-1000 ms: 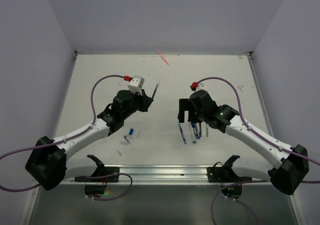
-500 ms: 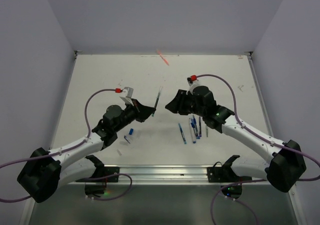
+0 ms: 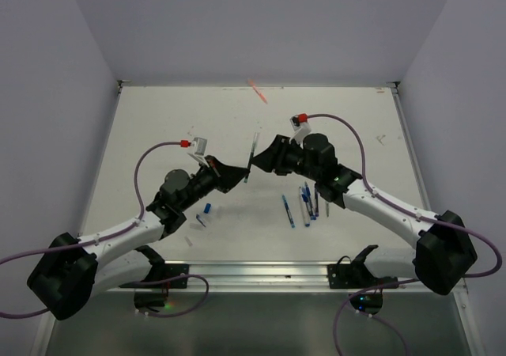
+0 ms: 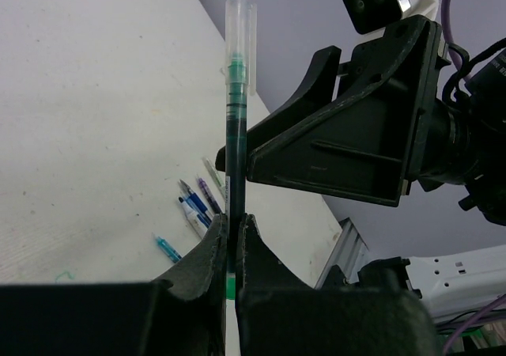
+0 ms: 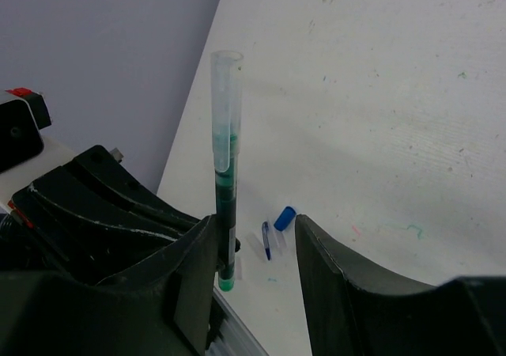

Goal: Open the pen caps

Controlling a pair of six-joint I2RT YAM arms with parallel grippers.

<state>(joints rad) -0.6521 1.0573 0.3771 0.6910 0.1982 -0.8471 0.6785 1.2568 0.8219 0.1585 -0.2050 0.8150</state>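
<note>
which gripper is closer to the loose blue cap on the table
Left. The left gripper, shut on the green pen, hangs just past the blue cap; the right gripper sits on the pen's far side, fingers open.

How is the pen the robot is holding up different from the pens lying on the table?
The held pen is up in the air, pinched by the left fingers; the table pens lie flat, untouched. The held pen shows green ink and a clear cap; the table pens look mostly blue. The right fingers stand either side of the held pen only. All are thin stick pens.
</note>
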